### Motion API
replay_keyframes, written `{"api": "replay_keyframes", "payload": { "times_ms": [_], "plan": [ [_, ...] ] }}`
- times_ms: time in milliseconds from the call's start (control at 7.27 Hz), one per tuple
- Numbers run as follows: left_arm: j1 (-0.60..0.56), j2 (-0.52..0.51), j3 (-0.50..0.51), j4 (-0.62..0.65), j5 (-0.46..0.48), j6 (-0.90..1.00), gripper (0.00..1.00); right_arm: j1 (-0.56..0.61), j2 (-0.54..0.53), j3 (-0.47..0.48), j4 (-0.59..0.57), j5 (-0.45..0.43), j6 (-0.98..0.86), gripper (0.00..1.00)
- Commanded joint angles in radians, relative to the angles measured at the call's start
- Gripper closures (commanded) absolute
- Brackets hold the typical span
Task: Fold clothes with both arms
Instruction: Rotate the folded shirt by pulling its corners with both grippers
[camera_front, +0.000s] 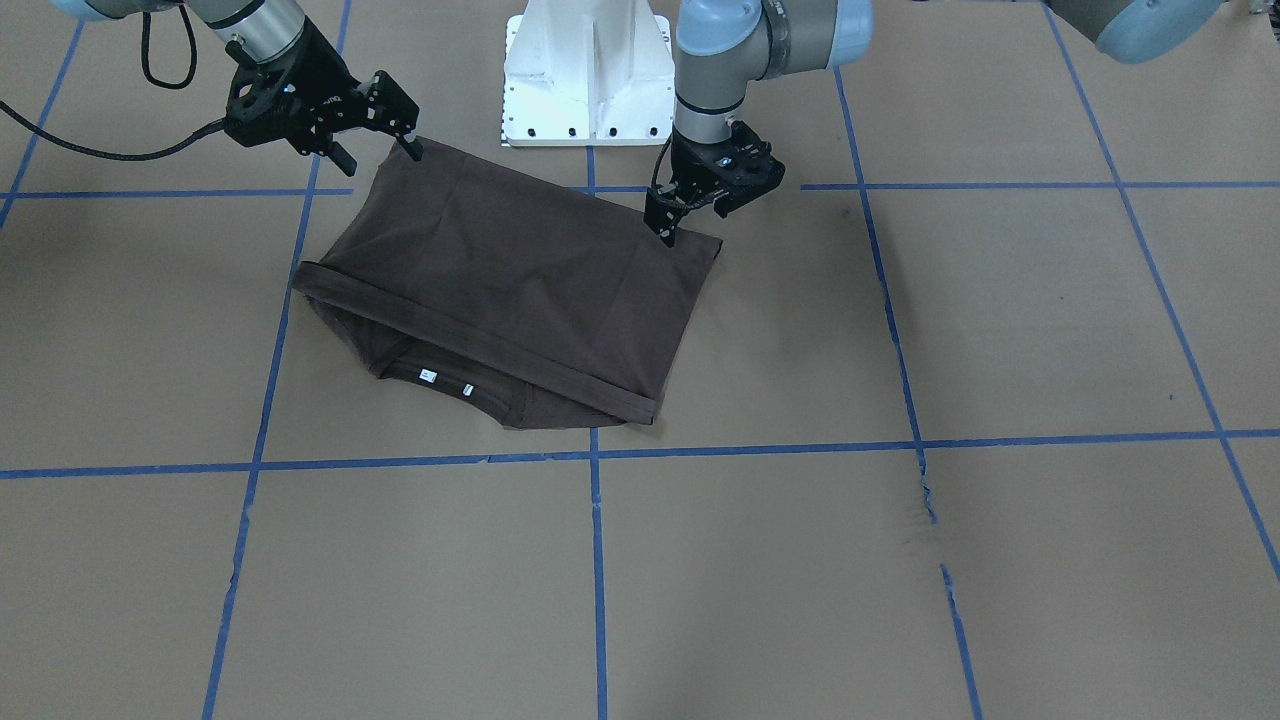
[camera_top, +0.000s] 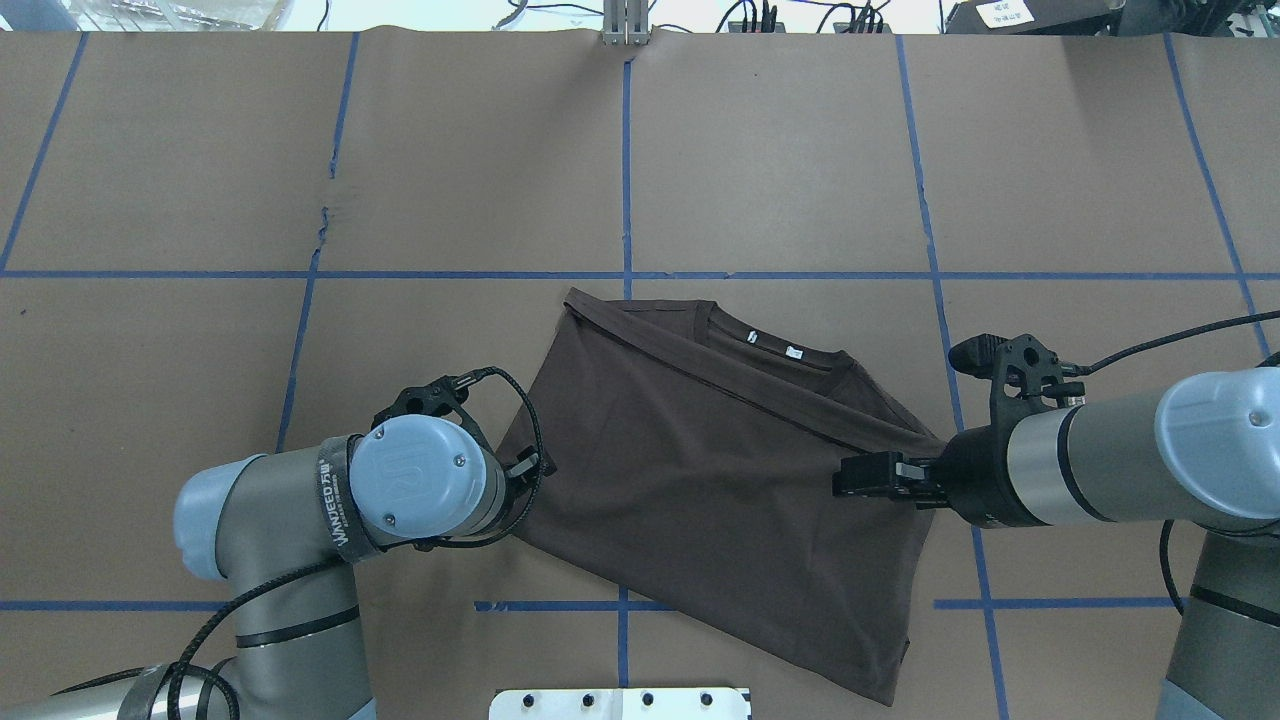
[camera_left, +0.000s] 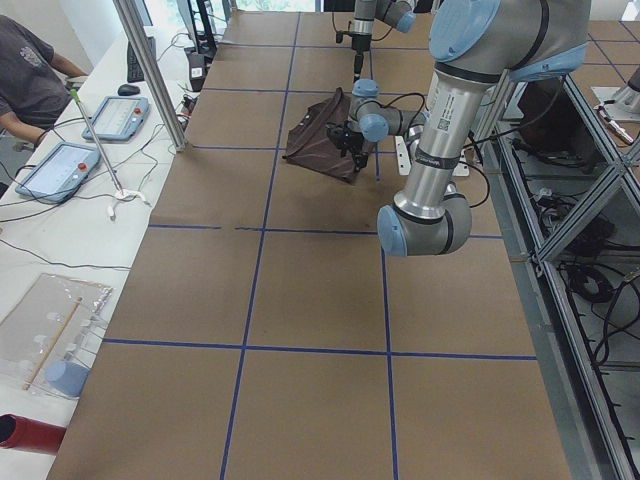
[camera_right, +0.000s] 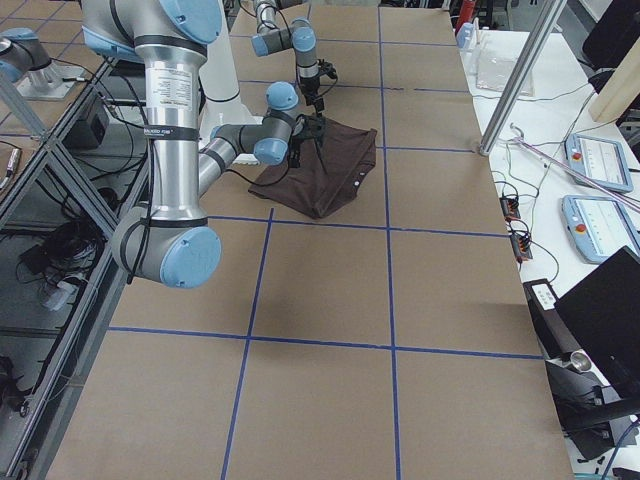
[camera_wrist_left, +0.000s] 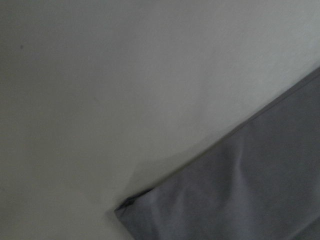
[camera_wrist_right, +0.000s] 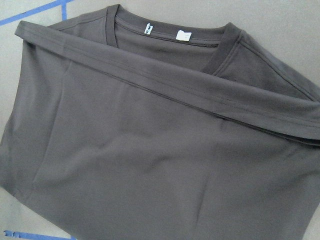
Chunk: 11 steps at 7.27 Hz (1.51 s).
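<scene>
The dark grey-brown T-shirt (camera_front: 500, 270) lies flat on the brown paper, its hem folded up over the body toward the collar. The collar and white tags (camera_front: 427, 376) face the far side, and the shirt also shows in the overhead view (camera_top: 700, 460). My left gripper (camera_front: 692, 218) is open, pointing down just above the shirt's near-left corner (camera_wrist_left: 122, 207). My right gripper (camera_front: 375, 152) is open and empty, raised over the shirt's right edge (camera_top: 860, 475). Its wrist view looks down on the folded shirt (camera_wrist_right: 150, 165) and the tags (camera_wrist_right: 148, 28). No fingers show in either wrist view.
The white base pedestal (camera_front: 585, 70) stands just behind the shirt. Blue tape lines grid the paper, which has a tear (camera_front: 925, 500). A side bench with tablets (camera_left: 60, 170) and a seated person (camera_left: 30, 70) lies beyond the table's far edge.
</scene>
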Motion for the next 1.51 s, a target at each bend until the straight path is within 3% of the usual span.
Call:
{"api": "replay_keyframes", "payload": {
  "times_ms": [0,275,550,688,963,1101,1376],
  "plan": [
    [-0.004,0.005,0.017,-0.004,0.014,-0.004,0.07,0.005,0.008,-0.002,0.002,-0.001,0.0,0.0],
    [-0.004,0.013,0.018,-0.004,0.015,-0.005,0.25,0.005,0.017,-0.016,0.002,-0.001,0.0,0.0],
    [-0.004,0.019,0.02,-0.004,0.015,-0.005,0.33,0.005,0.029,-0.017,0.0,0.001,0.0,0.0],
    [-0.004,0.019,0.02,-0.004,0.015,-0.005,0.48,0.007,0.029,-0.019,0.0,0.001,0.0,0.0],
    [-0.004,0.02,0.02,-0.004,0.026,-0.005,0.9,0.007,0.029,-0.02,0.0,0.001,0.0,0.0],
    [-0.005,0.019,0.02,-0.004,0.026,-0.007,1.0,0.007,0.029,-0.02,0.002,0.001,0.0,0.0],
    [-0.028,0.017,0.008,-0.004,0.026,-0.002,1.0,0.009,0.028,-0.02,0.0,0.001,0.0,0.0]
  ]
}}
